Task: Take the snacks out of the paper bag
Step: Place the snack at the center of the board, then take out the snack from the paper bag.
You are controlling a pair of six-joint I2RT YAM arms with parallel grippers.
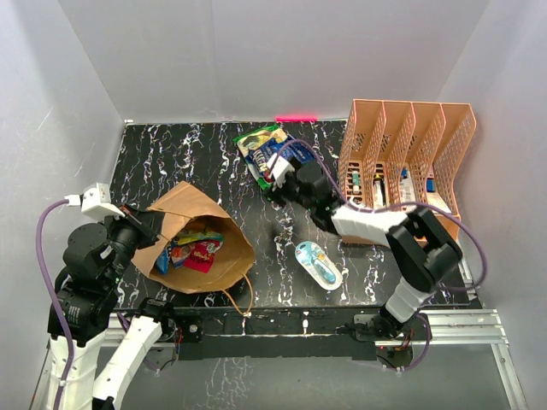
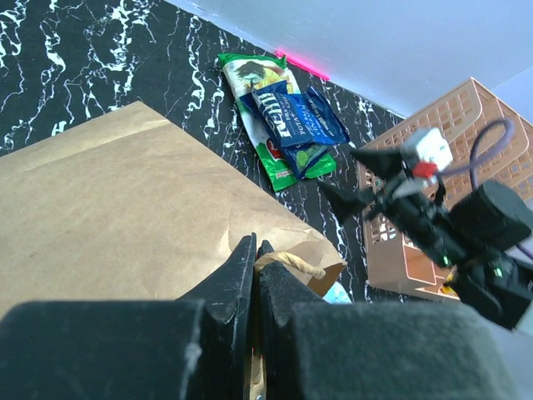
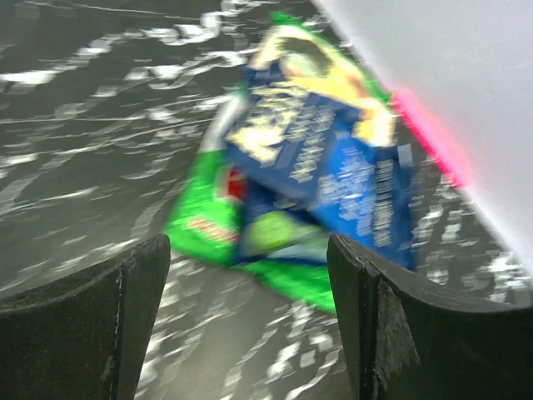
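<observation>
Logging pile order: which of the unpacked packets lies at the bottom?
The green chip bag: the only green one, lying beneath the dark blue packets.

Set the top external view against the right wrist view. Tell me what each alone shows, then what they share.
Only top external: the paper bag lying open with snacks inside, the peach organizer, and the white-and-teal blister pack. Only right wrist: a close look between the fingers of the right gripper, which is open and holds nothing. Both: the green chip bag with dark blue packets lying on it, near the pink strip at the foot of the wall.
</observation>
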